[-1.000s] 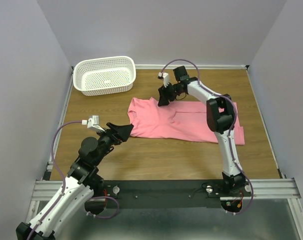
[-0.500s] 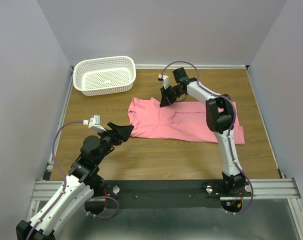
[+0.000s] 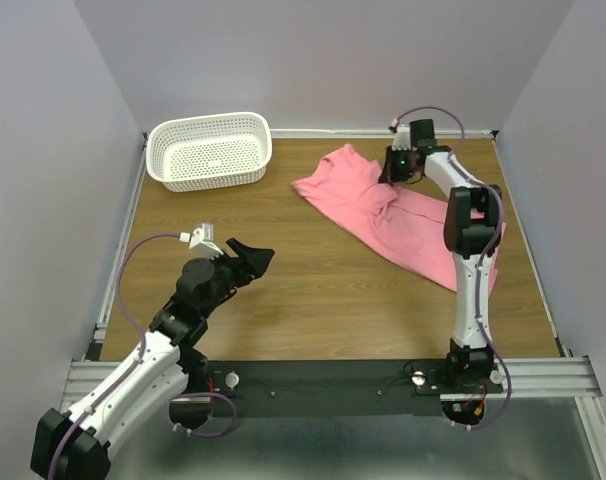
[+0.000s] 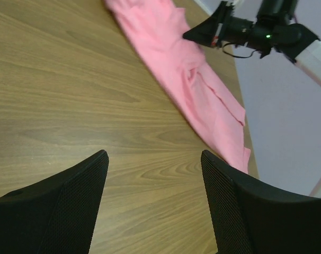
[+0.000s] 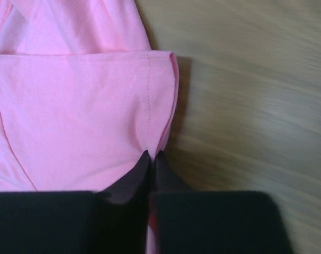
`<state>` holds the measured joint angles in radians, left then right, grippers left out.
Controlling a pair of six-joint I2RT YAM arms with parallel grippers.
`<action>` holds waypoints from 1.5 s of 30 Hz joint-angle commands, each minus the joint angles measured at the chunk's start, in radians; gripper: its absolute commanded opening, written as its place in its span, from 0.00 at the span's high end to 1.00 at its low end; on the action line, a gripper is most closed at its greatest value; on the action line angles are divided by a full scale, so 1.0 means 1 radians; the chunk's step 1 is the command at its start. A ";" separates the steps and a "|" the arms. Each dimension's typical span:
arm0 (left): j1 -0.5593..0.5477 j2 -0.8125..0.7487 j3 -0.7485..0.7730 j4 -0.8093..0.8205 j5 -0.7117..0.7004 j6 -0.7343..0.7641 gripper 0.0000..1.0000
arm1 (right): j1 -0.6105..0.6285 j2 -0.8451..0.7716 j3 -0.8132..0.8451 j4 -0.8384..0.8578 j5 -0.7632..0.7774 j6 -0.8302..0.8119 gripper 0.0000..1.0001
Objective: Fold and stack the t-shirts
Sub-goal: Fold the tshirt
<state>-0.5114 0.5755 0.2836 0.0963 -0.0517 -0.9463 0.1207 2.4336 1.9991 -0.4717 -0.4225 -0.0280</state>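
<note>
T-shirt [image 3: 383, 210] hem pinched in closed right jaws; left jaws wide apart, holding nothing.

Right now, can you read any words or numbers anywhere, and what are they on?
None: no word, number, brand or sign can be read in any view.
T-shirt: plain pink, no print and no label showing.
Basket: plain white, no writing.
Left arm and right arm: no readable marks, only a small green light on the right one.
Table: bare wood grain, no text.
</note>
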 commanded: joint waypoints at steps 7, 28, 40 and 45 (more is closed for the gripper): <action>-0.002 0.495 0.155 0.318 0.111 0.029 0.22 | -0.099 -0.212 -0.149 0.041 0.197 -0.133 0.11; -0.389 1.501 0.908 0.096 0.103 -0.482 0.36 | -0.230 -1.027 -0.968 0.034 -0.019 -0.392 0.00; -0.395 1.699 1.164 -0.082 0.059 -0.574 0.55 | -0.286 -1.070 -0.988 0.041 -0.062 -0.365 0.00; -0.389 1.738 1.201 -0.092 0.015 -0.560 0.66 | -0.302 -1.082 -0.993 0.039 -0.087 -0.360 0.00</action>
<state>-0.9066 2.2539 1.4742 0.1154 0.0551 -1.5124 -0.1688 1.3838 1.0214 -0.4385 -0.4641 -0.4068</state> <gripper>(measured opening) 0.358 0.998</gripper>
